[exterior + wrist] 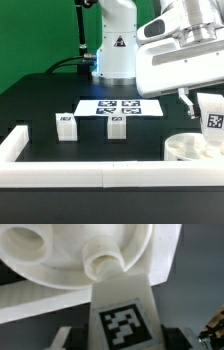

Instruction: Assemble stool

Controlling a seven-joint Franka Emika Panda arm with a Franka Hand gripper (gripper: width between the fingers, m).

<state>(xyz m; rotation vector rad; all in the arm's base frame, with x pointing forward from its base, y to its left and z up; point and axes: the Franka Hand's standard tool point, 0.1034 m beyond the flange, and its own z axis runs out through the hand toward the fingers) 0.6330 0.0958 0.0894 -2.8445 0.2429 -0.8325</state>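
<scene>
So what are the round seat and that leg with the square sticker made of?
The round seat looks like white plastic. It is smooth and a bit shiny, with soft highlights around its moulded holes. The leg is probably the same white plastic, with flat, even, blocky faces. Its black-and-white tag looks like a printed paper sticker, but that is a guess.

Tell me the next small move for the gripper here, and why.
Probably ease the held leg slightly further into the seat's raised socket, without opening the gripper. In the wrist view the leg's rounded tip just meets that socket and does not look fully seated, so letting go now would likely let it tip out.
</scene>
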